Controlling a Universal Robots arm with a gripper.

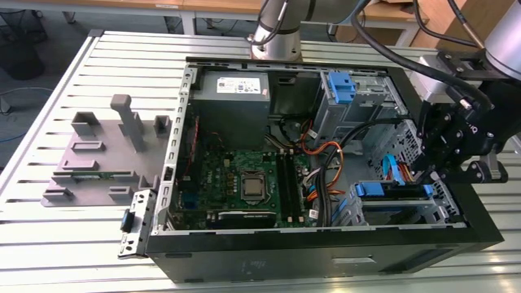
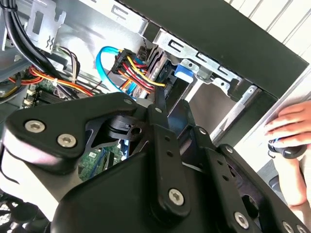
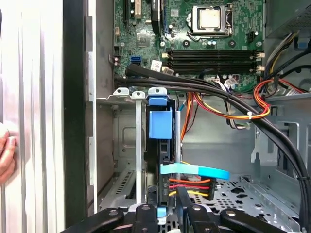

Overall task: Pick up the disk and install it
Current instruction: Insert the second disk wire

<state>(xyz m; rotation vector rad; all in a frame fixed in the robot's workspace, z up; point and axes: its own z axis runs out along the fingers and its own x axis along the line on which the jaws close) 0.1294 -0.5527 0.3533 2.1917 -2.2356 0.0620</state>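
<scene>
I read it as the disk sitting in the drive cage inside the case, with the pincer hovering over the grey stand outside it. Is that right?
Not quite. The disk does sit in the drive cage inside the case, but the pincer is at that cage, not over the grey stand. The exterior view shows the stand apart, at its left.

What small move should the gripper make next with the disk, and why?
Probably a short, straight push into the drive bay. In the first wrist view the disk sits edge-on in the bay, the gripper at its end; red and yellow cables lie close beside, so avoid sideways motion.
</scene>
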